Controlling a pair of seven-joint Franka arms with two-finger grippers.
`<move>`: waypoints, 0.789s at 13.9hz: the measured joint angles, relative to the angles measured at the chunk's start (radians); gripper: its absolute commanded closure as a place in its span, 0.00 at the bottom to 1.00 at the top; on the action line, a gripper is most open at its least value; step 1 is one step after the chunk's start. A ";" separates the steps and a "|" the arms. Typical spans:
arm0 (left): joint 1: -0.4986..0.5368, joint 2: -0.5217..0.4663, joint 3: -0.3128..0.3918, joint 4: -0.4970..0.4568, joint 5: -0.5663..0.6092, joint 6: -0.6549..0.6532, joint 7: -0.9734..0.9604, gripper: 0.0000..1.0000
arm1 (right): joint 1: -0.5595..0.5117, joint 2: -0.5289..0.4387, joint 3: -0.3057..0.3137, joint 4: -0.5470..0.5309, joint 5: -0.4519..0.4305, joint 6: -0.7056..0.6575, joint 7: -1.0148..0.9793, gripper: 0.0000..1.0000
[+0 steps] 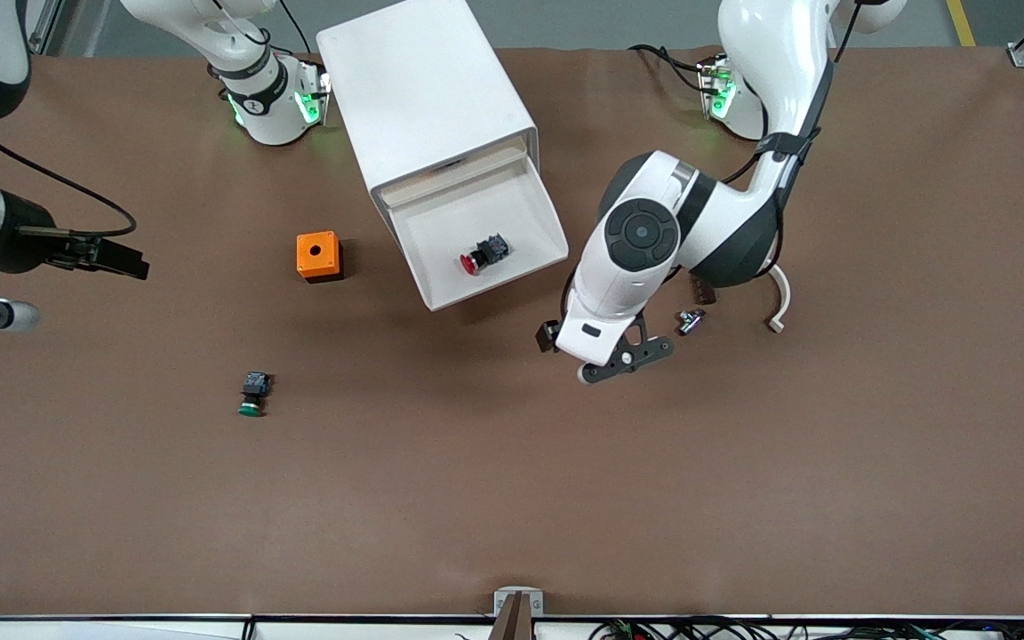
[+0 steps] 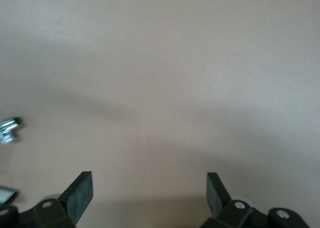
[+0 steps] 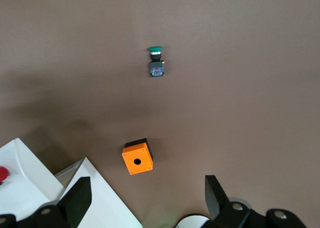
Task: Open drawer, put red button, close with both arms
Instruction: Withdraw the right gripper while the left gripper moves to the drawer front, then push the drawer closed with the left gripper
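Jaws of your left gripper [image 1: 616,359] stand apart and empty over bare brown matte surface [image 1: 512,498], a small shiny metal piece [image 1: 690,321] just beside them. Your right gripper [image 1: 112,256] moves, jaws apart, above the boxy orange block [image 1: 318,256]. You'll see the round-capped red button [image 1: 485,252] lying in the smooth white open drawer [image 1: 441,293] between your grippers.
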 measured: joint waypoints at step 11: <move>-0.053 0.106 -0.036 -0.030 0.000 0.147 -0.099 0.00 | -0.077 -0.158 0.000 -0.224 -0.003 0.140 -0.181 0.00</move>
